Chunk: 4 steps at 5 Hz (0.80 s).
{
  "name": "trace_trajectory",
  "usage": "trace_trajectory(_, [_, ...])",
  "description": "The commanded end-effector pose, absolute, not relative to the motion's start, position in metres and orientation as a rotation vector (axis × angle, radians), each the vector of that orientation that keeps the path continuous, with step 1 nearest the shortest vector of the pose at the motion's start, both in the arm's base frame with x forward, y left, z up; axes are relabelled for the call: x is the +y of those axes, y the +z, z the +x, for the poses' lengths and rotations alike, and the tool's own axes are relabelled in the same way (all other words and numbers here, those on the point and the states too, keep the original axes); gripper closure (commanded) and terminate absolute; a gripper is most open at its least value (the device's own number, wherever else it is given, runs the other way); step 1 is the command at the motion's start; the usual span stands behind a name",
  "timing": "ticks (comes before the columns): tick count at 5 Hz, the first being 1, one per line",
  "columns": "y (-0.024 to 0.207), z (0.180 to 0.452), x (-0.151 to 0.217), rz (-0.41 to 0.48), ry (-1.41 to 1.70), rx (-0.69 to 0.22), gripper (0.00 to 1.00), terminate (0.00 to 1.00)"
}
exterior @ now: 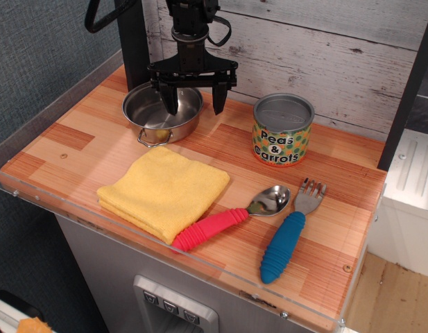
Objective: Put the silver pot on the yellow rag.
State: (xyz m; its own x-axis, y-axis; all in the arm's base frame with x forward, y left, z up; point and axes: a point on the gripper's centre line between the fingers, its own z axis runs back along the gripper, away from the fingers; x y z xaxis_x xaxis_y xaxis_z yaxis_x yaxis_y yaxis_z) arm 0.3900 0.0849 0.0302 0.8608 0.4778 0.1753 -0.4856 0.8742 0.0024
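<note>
- Only one view is given, looking down at the bench (pixel 324 229) from the front.
- The claw (pixel 194 107) hangs in the upper middle of the frame with its two dark fingers spread wide and nothing between them: it is released.
- The silver pot (pixel 161 111) stands on the bench in the upper left, empty apart from a small yellowish reflection at its bottom, with one wire loop handle facing the lower left.
- The relation that matters: the left finger looks to be over the right part of the pot's bowl and the right finger just outside the right rim, so the claw seems to straddle that rim. From this angle I cannot tell how high the fingertips hang above it.
- The pot is round, so it has no long axis; the line between the fingers runs left to right across the frame, about square to the rim where it crosses.
- The yellow rag (pixel 165 191) lies folded at the lower left, below the pot in the frame and apart from it, bare on top.
- A can (pixel 283 130) stands to the right of the pot; a spoon (pixel 231 217) and a fork (pixel 290 232) lie at the lower right, clear of the straight path from pot to rag.
- My judgement: the pot is not yet gripped; a drop and a squeeze on the rim come next.
</note>
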Motion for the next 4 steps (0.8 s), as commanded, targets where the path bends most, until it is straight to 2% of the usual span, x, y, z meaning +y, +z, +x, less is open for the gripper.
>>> trace_trajectory(1, [0.037, 0.397, 0.091, 0.051, 0.507, -0.178, 1.00, 0.00])
trace_trajectory(2, [0.035, 0.396, 0.094, 0.032, 0.526, -0.169, 1.00, 0.00])
trace_trajectory(4, [0.051, 0.393, 0.096, 0.059, 0.520, -0.203, 1.00, 0.00])
